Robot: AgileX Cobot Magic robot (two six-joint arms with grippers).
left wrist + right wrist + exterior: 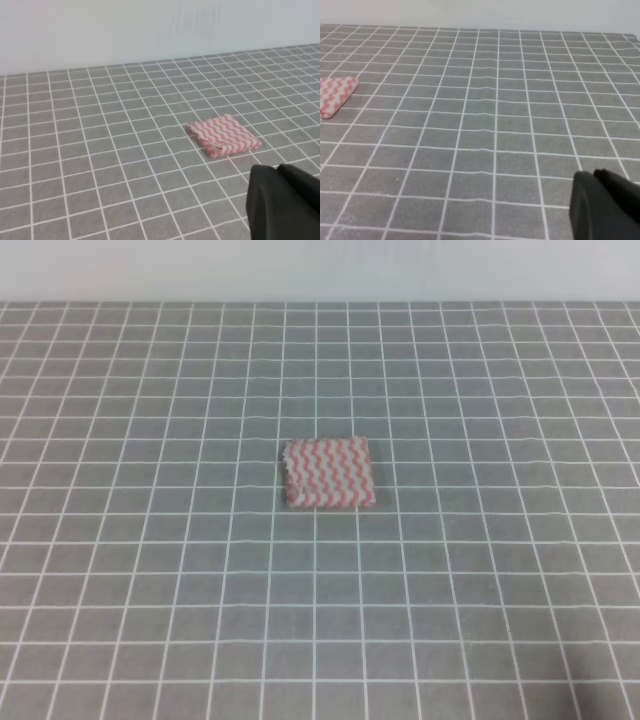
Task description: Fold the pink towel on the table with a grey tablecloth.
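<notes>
The pink towel (pixel 329 472) lies as a compact folded square on the grey tablecloth (pixel 150 590), suggesting folding is done, so both grippers, the left gripper (pixel 285 205) and the right gripper (pixel 607 207), sit well apart from it, their jaw state impossible to tell.

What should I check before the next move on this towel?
1. Towel folded: ok, a compact rectangle, stacked layers showing at its near edge in the left wrist view.
2. Towel lying flat on the table: ok, though its left edge looks slightly ragged from above.
3. Both hands off the towel: ok, the left hand and right hand sit at the frame corners, apart from it.
4. Hands open or shut: cannot tell, only dark housing shows.
5. Arms out of the overhead view: ok, none visible.
6. Cloth smooth around the towel: ok, grid lines only mildly wavy.
</notes>
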